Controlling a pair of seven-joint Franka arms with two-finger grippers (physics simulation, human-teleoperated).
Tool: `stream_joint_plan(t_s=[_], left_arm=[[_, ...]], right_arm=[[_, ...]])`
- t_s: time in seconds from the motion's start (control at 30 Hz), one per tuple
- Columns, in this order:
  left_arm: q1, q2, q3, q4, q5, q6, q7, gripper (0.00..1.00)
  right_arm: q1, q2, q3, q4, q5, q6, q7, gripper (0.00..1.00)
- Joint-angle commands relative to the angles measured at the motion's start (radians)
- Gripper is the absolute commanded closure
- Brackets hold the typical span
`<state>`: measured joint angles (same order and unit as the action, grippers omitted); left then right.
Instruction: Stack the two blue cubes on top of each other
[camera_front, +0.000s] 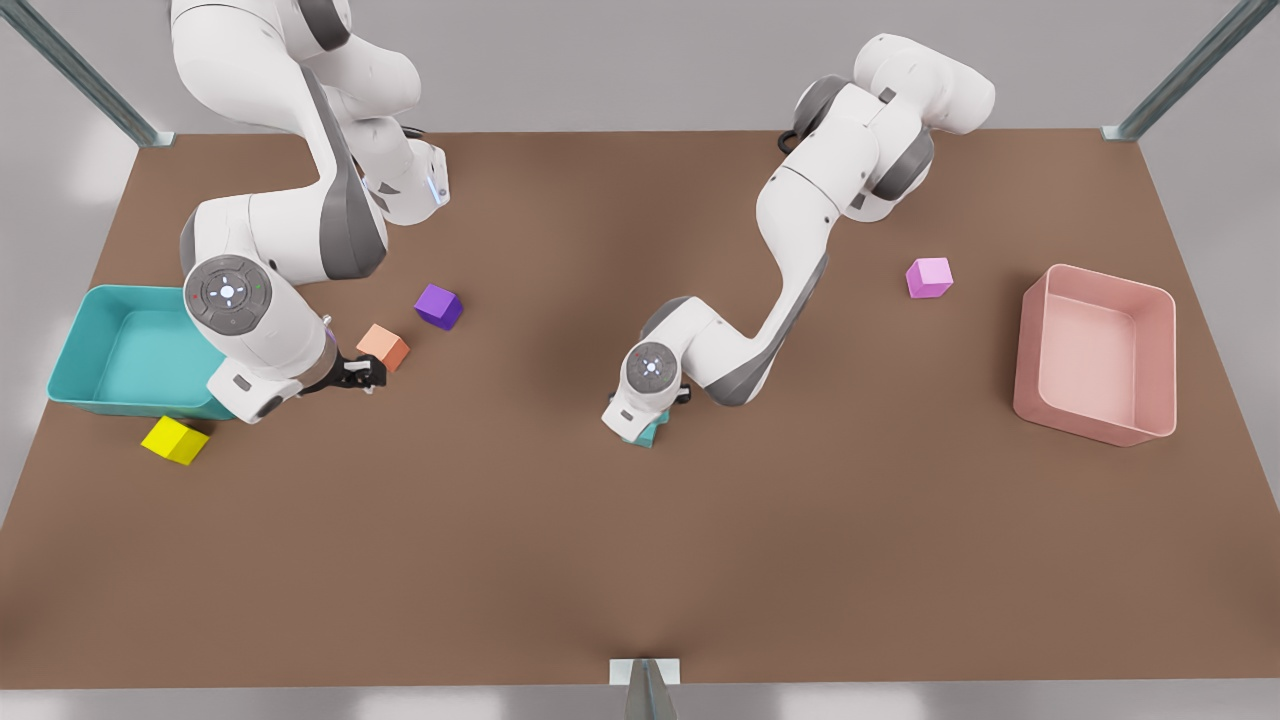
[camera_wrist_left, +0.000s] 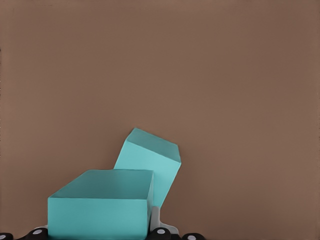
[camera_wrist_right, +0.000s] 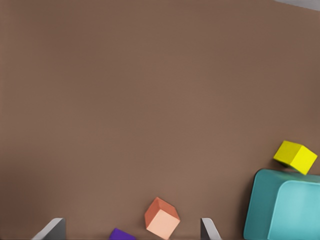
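- Teal bin (camera_front: 70, 340) sits at the tabletop's (camera_front: 640, 560) edge on the front view's left, with a yellow cube (camera_front: 174, 440) just beside its near corner.
- Right claw (camera_front: 365, 377) hangs high above an orange cube (camera_front: 384, 346), its fingers (camera_wrist_right: 210, 231) spread wide and holding nothing.
- Purple cube (camera_front: 438, 306) lies near the orange one, towards the far edge.
- Left claw (camera_front: 650, 420) is down at mid-tabletop, closed on the near teal cube (camera_wrist_left: 100, 207), one finger (camera_wrist_left: 155, 220) against its side.
- Turned teal cube (camera_wrist_left: 150, 165) lies flat right behind it; whether they touch is unclear.
- Pink cube (camera_front: 929, 277) lies well apart.
- Pink bin (camera_front: 1030, 350) sits by the edge on the front view's right.
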<state>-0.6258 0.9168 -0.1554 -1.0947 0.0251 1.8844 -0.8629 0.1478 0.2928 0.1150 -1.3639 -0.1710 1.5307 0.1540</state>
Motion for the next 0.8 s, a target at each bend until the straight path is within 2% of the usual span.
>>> stream_joint_plan(t_s=[0.0,0.3,0.37,0.43,0.63,0.77], left_arm=[[0.0,-0.001,0.0,0.009,0.022,0.041,-0.156,0.42],[0.0,0.013,0.0,0.004,0.044,0.081,-0.157,0.42],[0.0,0.02,0.0,0.007,0.045,0.098,-0.157,0.39],[0.0,0.022,0.0,0.007,0.044,0.105,-0.156,0.0],[0.001,0.022,0.0,0.007,0.044,0.105,-0.157,0.0],[0.008,-0.022,-0.001,0.007,0.078,0.041,-0.157,0.0]], right_arm=[[-0.001,0.0,0.0,0.0,0.001,-0.001,-0.099,0.0],[-0.002,-0.001,-0.001,0.0,0.001,-0.001,-0.102,0.0],[-0.002,-0.001,-0.001,0.0,0.001,-0.001,-0.103,0.0],[-0.002,-0.001,-0.001,0.0,0.001,-0.001,-0.103,0.0],[-0.002,0.0,-0.001,0.0,0.001,-0.001,-0.103,0.0],[-0.002,-0.001,-0.001,0.0,0.001,-0.001,-0.102,0.0]])
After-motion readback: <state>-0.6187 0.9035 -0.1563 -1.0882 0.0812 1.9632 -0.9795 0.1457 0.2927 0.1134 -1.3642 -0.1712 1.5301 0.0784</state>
